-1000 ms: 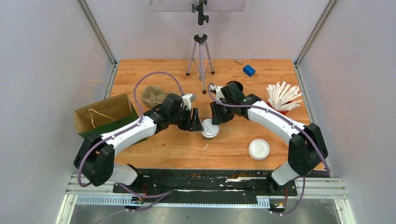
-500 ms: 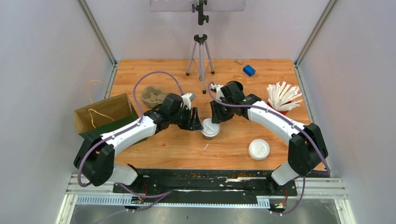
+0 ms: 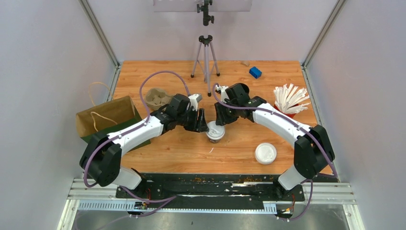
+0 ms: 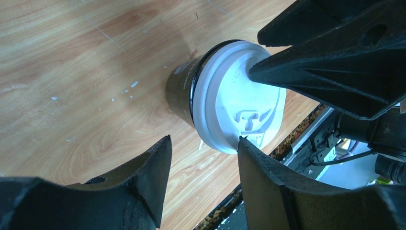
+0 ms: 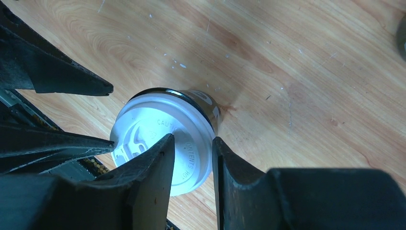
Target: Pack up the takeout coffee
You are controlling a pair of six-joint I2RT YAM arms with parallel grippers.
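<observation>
One lidded coffee cup (image 3: 215,132) stands upright on the wooden table (image 3: 239,143), between the two arms near the table's middle. Its long axis runs straight up, with the white lid (image 4: 239,103) on top and the dark body below. A second lidded cup shows in no view.

The right gripper (image 5: 193,140) hangs over the cup from the far right. Its fingers stand a narrow gap apart with the lid showing through that gap. In the left wrist view one tip rests on the lid's top, inside the rim — pressing down, as I judge it, and pinching nothing.

The left gripper (image 4: 205,143) comes in from the left with its fingers spread wide and nothing between them. The cup lies just beyond the tips, not between them, and off-centre. The lid's rim meets one fingertip (image 4: 253,163), touching or just beside it, I cannot tell which. The other finger is apart from the cup body, with bare wood between.

The coming move turns on that offset. To take the cup by its sides, the left gripper would need to shift sideways and go forward until both fingers straddle the body below the lid. The left arm is nearer the brown paper bag (image 3: 107,115) and the pulp cup carrier (image 3: 157,98) — both lie on its side. A loose white lid (image 3: 265,153) lies well apart, toward the right arm's base.
</observation>
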